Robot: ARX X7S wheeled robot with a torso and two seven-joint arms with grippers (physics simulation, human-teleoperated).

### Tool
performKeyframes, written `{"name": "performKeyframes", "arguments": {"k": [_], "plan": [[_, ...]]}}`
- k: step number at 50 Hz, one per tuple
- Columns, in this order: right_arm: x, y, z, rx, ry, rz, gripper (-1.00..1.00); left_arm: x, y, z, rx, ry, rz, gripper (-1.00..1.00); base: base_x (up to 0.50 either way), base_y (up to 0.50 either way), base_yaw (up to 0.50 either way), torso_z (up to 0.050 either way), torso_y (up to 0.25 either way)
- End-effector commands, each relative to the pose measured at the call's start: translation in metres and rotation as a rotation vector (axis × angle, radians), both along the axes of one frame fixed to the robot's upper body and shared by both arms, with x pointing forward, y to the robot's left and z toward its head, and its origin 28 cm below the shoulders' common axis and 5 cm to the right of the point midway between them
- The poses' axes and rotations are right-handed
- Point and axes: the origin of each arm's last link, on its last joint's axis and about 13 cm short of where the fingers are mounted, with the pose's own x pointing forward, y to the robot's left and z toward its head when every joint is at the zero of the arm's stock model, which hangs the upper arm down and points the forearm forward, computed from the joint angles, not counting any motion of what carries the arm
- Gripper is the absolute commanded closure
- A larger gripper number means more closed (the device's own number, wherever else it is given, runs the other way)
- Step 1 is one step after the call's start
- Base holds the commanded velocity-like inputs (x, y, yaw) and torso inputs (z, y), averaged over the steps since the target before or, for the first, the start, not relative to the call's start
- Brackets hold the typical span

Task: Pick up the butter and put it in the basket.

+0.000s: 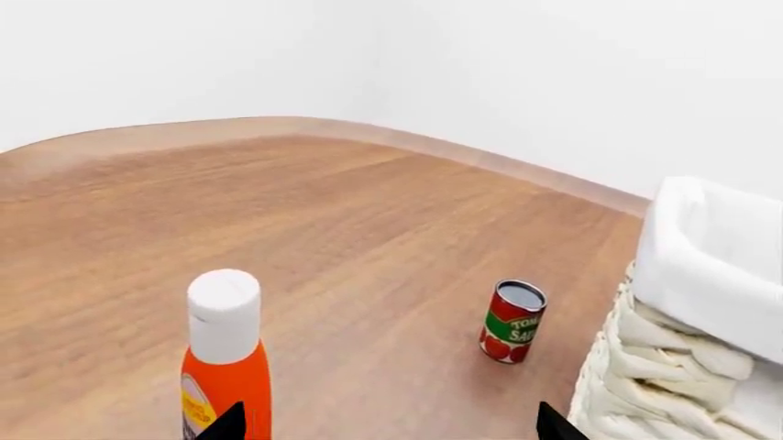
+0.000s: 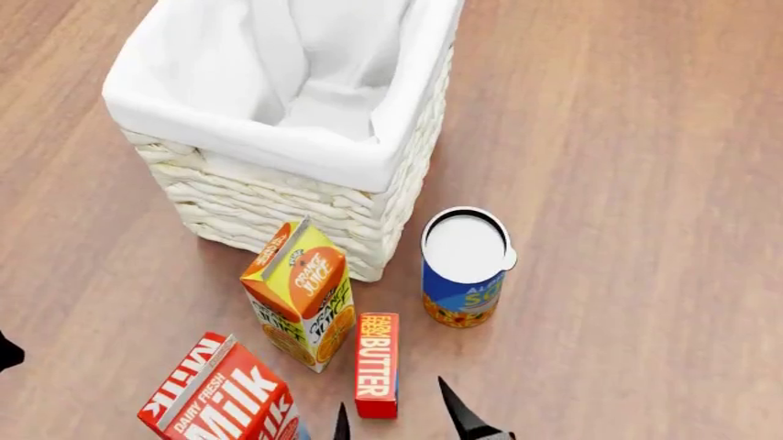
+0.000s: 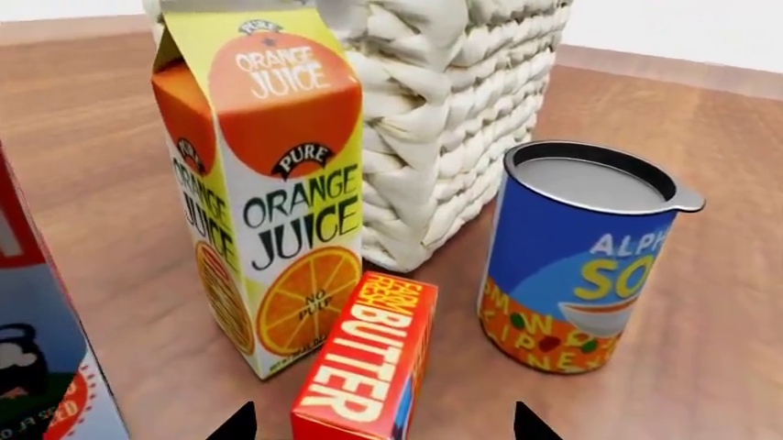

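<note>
Butter [image 2: 377, 363] lies flat on the wooden surface [image 2: 636, 137] in the head view, just beside the orange juice carton [image 2: 301, 291] and in front of the basket [image 2: 293, 119], whose white cloth lining folds over its rim. A milk carton [image 2: 223, 396] stands at the lower edge and a blue soup can [image 2: 464, 266] stands to the right of the butter. The right gripper [image 2: 394, 417] shows only two dark tips, spread either side of the near end of the butter, gripping nothing.

Left wrist view: two things the others lack, an orange bottle with a white cap [image 1: 226, 353] and a small red tomato can [image 1: 512, 321], the can near the basket wall [image 1: 648, 367]. Of the left gripper [image 1: 387, 423] just two spread tips show, empty.

Right wrist view: the butter [image 3: 367, 362] up close between the parted fingers [image 3: 235, 423], untouched, with the juice carton [image 3: 263, 183], soup can [image 3: 575, 257] and woven basket side [image 3: 453, 101] behind it.
</note>
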Motion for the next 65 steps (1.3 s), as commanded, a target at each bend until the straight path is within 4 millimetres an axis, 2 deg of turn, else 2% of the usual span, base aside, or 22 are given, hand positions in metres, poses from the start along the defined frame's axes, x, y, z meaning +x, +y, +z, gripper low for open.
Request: {"name": "performKeyframes", "arguments": {"k": [1, 44, 65], "plan": [[0.004, 0.000, 0.001, 0.001, 0.027, 0.006, -1.00, -0.002, 0.000, 0.002, -0.003, -0.002, 0.000, -1.00, 0.00, 0.00, 0.00, 0.000, 0.000], [0.023, -0.005, 0.014, -0.005, 0.105, 0.017, -1.00, -0.007, -0.001, 0.008, -0.029, -0.014, 0.003, -1.00, 0.00, 0.00, 0.00, 0.000, 0.000], [0.028, -0.007, 0.010, 0.004, 0.164, 0.035, -1.00, -0.010, -0.001, 0.011, -0.041, -0.016, 0.006, -1.00, 0.00, 0.00, 0.00, 0.000, 0.000]]}}
